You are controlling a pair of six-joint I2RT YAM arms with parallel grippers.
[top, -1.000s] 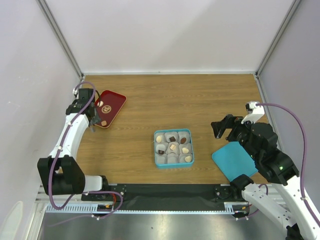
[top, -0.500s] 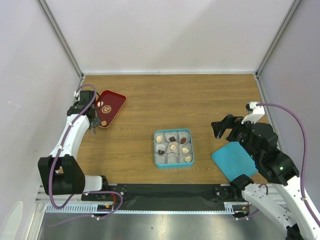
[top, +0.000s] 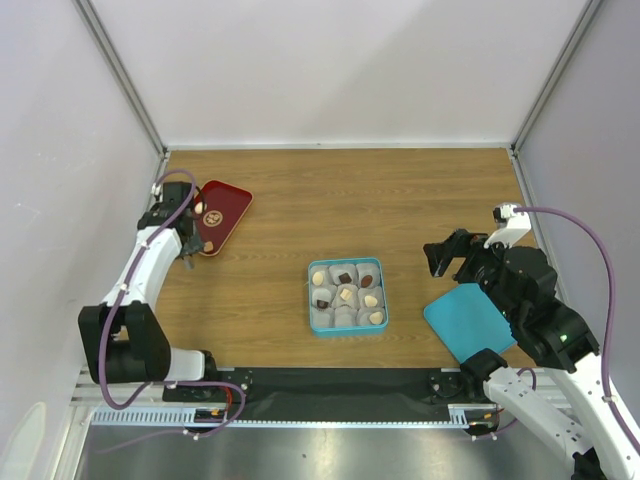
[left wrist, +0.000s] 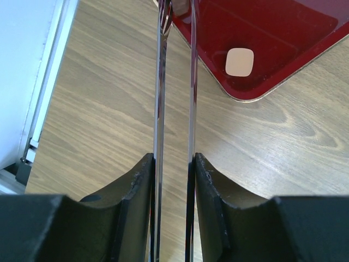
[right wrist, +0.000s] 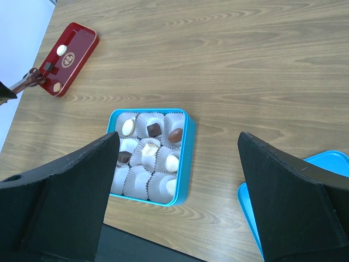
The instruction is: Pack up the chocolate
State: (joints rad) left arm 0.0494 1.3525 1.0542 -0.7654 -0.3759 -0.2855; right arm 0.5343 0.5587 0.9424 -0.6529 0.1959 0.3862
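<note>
Most of the chocolates [top: 347,294] I can see sit in white paper cups [right wrist: 150,153] inside a square teal tin [top: 312,270] at the centre of the overhead view. Dark and cream pieces are mixed across its three rows, and a couple of cups in the row nearest the arms look empty. A few more pieces lie loose on a red tray [top: 228,205] at the left edge of the wooden table [top: 400,200], well apart from the tin. In my left wrist view one cream square chocolate [left wrist: 240,61] rests near the tray's rounded rim at the upper right. The left claw [left wrist: 173,164] is narrowed onto a pair of thin metal tongs [left wrist: 158,82], pinching the two blades close together. They run up the frame to tips by the tray's edge at the top; I cannot tell whether they touch it. The right claw [right wrist: 175,143] hangs spread wide with nothing in it, at the right of the overhead view above the table. The tin shows between its fingers, and a teal lid [top: 468,318] lies flat at the lower right.
</note>
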